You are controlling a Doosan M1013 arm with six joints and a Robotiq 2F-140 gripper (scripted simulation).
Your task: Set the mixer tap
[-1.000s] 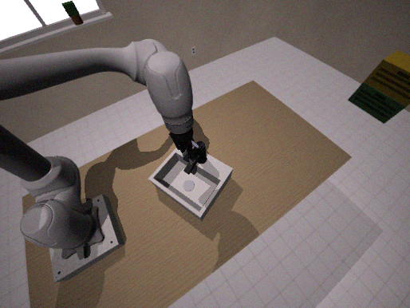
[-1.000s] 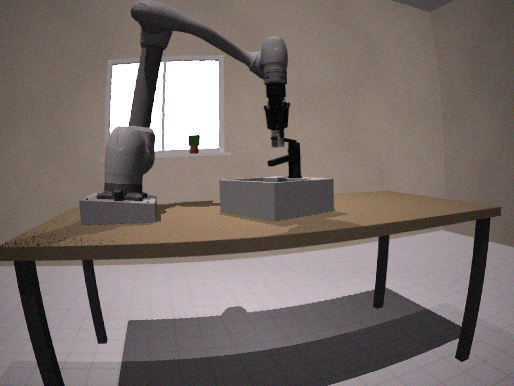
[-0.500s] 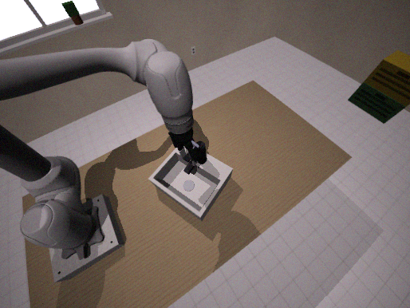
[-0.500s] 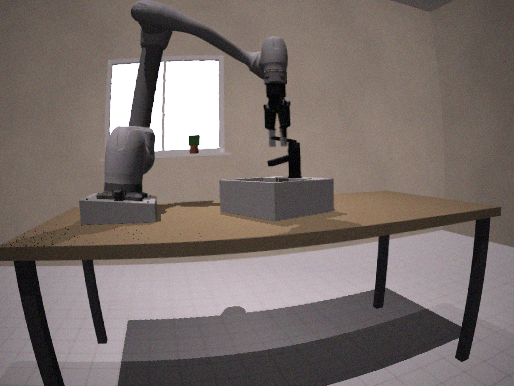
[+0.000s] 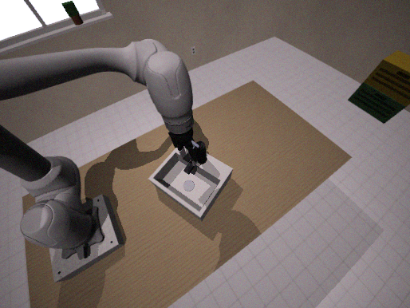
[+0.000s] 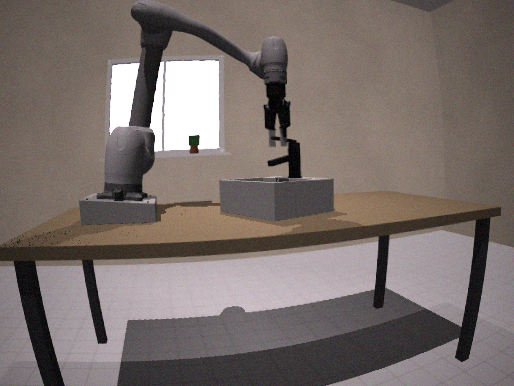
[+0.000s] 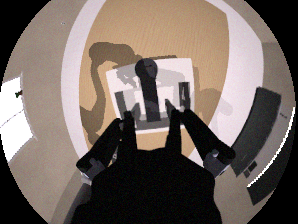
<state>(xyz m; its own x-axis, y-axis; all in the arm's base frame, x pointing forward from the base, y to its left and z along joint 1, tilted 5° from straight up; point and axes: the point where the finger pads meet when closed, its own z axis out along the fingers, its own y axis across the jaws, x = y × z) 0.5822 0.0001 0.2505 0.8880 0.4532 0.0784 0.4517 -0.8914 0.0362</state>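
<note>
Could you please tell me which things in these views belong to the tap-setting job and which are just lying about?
Belong to the job:
- black mixer tap, with its spout over the basin
- grey sink basin it stands on
- gripper, fingers partly open, holding nothing, above the tap

Just lying about:
- small potted plant on the window sill
- yellow and green box on the floor
</note>
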